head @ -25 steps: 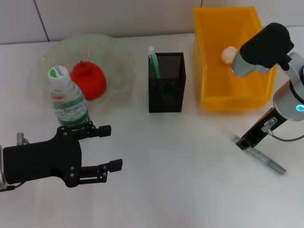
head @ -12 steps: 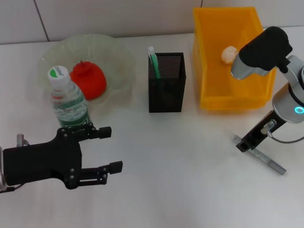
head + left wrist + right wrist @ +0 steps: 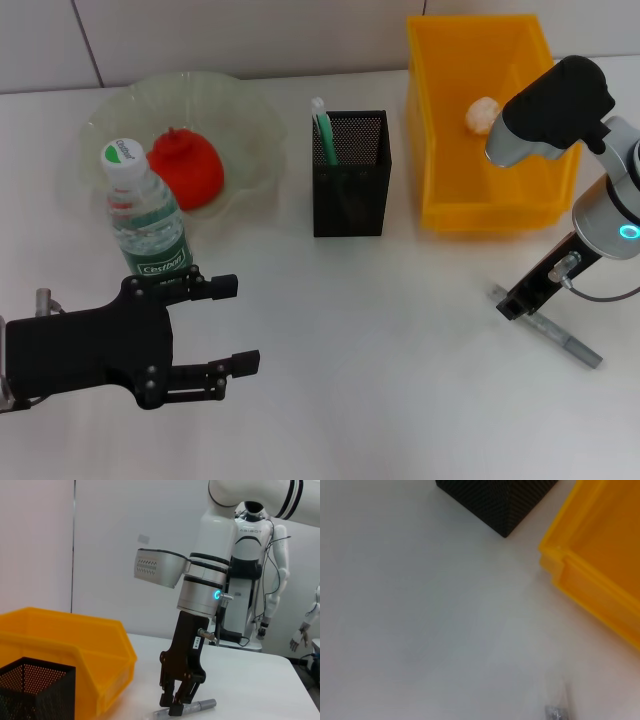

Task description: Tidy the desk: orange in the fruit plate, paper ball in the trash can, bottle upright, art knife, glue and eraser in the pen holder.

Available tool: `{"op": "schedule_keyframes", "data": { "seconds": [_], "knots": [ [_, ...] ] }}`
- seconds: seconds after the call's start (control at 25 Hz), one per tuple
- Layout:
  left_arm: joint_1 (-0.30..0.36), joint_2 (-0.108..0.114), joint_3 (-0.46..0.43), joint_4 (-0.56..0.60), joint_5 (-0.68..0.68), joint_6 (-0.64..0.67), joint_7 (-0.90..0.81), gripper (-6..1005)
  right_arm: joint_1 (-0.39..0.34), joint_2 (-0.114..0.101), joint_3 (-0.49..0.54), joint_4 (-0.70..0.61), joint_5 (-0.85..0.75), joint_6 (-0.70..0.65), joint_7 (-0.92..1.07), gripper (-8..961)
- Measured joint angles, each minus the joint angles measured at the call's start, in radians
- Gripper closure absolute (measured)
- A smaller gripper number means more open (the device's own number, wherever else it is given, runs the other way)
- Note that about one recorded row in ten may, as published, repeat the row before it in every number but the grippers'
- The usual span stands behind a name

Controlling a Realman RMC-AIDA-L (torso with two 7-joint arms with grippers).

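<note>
Robot lab — humanoid robots [image 3: 252, 565] behind

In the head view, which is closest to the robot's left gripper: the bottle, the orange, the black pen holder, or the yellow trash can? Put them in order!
From the left gripper, nearest first:
1. The bottle, standing just behind it.
2. The orange, farther back in the fruit plate.
3. The pen holder, toward the middle of the table.
4. The trash can, far over on the robot's right.
</note>
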Motion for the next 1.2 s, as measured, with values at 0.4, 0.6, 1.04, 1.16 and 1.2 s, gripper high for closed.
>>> {"op": "schedule_keyframes", "data": {
  "seconds": [0.4, 0.6, 1.04, 1.16, 1.2],
  "knots": [
    [0.0, 0.0, 0.0, 0.0, 0.0, 0.001, 0.001, 189, 0.001, 0.001, 0.0, 0.008, -0.003, 0.001, 0.006, 696],
    [0.0, 0.0, -0.001, 0.0, 0.0, 0.001, 0.001, 189, 0.005, 0.001, 0.0, 0.023, -0.005, 0.005, 0.006, 710],
    [0.0, 0.0, -0.005, 0.0, 0.0, 0.001, 0.001, 189, 0.014, 0.001, 0.0, 0.046, -0.007, 0.008, 0.012, 715],
    [0.0, 0.0, -0.005, 0.0, 0.0, 0.001, 0.001, 189, 0.014, 0.001, 0.0, 0.049, -0.007, 0.011, 0.012, 736],
    [0.0, 0.0, -0.005, 0.0, 0.0, 0.001, 0.001, 189, 0.014, 0.001, 0.0, 0.05, -0.007, 0.011, 0.014, 755]
  ]
}}
